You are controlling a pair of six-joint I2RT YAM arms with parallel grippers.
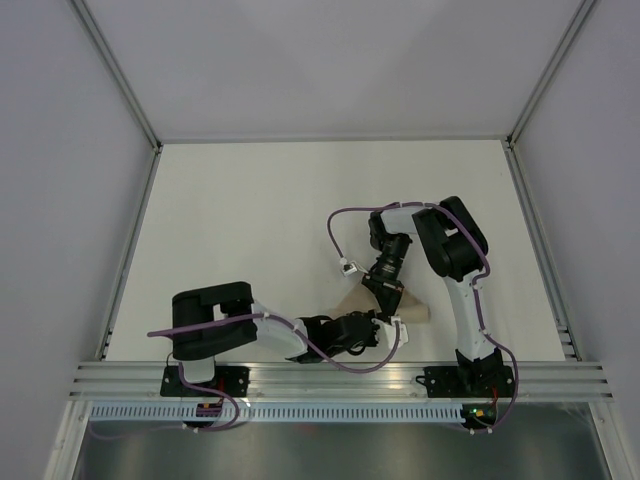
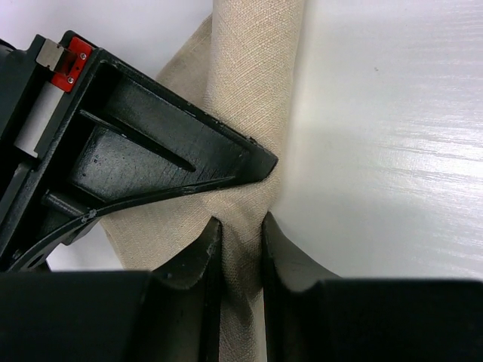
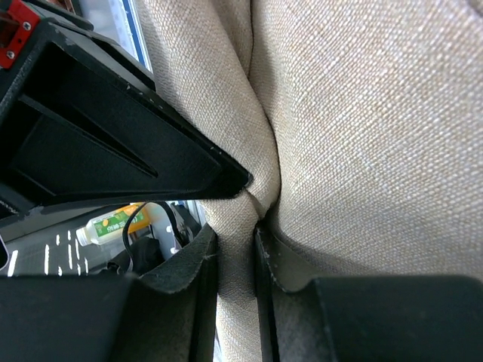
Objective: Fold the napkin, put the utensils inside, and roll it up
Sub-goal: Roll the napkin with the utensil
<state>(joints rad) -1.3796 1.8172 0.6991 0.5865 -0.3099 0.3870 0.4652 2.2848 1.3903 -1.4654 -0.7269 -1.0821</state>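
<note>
Both jaws pinch the napkin (image 2: 253, 68); move them together, cloth taut, so the cloth rolls up evenly.

The far half of the bench (image 1: 300, 190) lies bare from wall to wall, and so does its left side; a claw could pass there freely; the crowding sits near the front edge, right of centre; there the left claw (image 1: 368, 330) and the right claw (image 1: 388, 290) both clamp the napkin (image 1: 415, 312), close together with hardly a gap between them; the left forearm (image 1: 275, 332) lies low along the front rail (image 1: 330, 378), barring that strip; the right arm's elbow (image 1: 455, 240) stands over the bench's right side; purple cables (image 1: 333, 232) loop out left of the right wrist and below the left claw; in the left wrist view cloth fills the slot between the fingers (image 2: 200, 260).
</note>
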